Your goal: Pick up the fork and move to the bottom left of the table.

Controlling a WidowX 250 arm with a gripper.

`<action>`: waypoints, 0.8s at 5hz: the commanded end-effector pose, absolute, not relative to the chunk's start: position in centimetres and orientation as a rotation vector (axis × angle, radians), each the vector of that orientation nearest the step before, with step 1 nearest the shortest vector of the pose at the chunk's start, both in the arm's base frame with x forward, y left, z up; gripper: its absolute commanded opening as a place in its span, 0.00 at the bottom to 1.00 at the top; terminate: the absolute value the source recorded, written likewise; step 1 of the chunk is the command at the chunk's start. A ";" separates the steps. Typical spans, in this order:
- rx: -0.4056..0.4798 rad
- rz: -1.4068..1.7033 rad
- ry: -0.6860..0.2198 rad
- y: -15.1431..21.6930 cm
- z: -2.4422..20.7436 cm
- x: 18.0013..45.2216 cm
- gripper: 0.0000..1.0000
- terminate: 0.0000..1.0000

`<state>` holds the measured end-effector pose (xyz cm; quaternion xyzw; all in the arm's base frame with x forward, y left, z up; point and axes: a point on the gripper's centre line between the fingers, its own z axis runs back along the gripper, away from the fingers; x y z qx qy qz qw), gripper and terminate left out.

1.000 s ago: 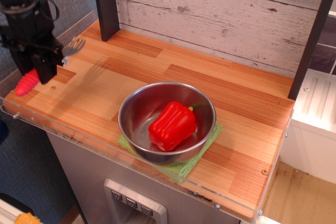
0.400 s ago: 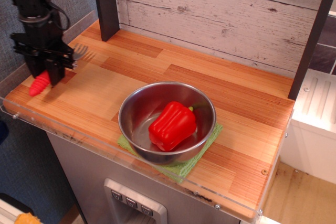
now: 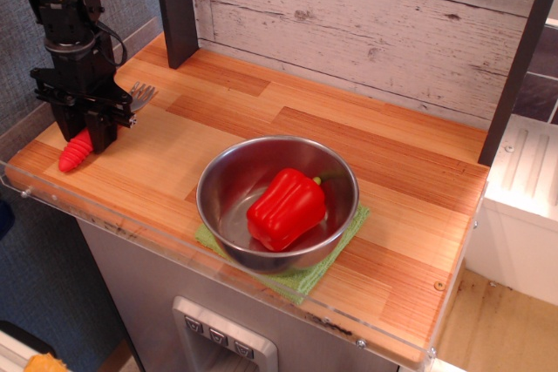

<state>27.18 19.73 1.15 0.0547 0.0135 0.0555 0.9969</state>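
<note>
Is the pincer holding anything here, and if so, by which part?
Yes. The pincer is shut on the fork, gripping it by the middle of the red handle; the tines stick out right, the handle end lower left.

Table (image 3: 261,111): runs from the near left corner to the far right; a plank wall stands along its back edge.
Gripper (image 3: 91,128): over the left end of the table, closed around the fork.
Fork (image 3: 91,132): at the left end; handle end toward the near left corner, tines (image 3: 142,93) pointing back and right.
Bowl (image 3: 277,202): near the front edge, about mid-table, well right of the fork.
Cloth pad (image 3: 301,278): under the bowl, showing at its front and right.
Bell pepper (image 3: 286,208): inside the bowl.
Post (image 3: 176,6): upright at the back left, behind the fork.
</note>
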 end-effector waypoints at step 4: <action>0.015 0.018 -0.138 15.5 10.4 26.3 1.00 0.00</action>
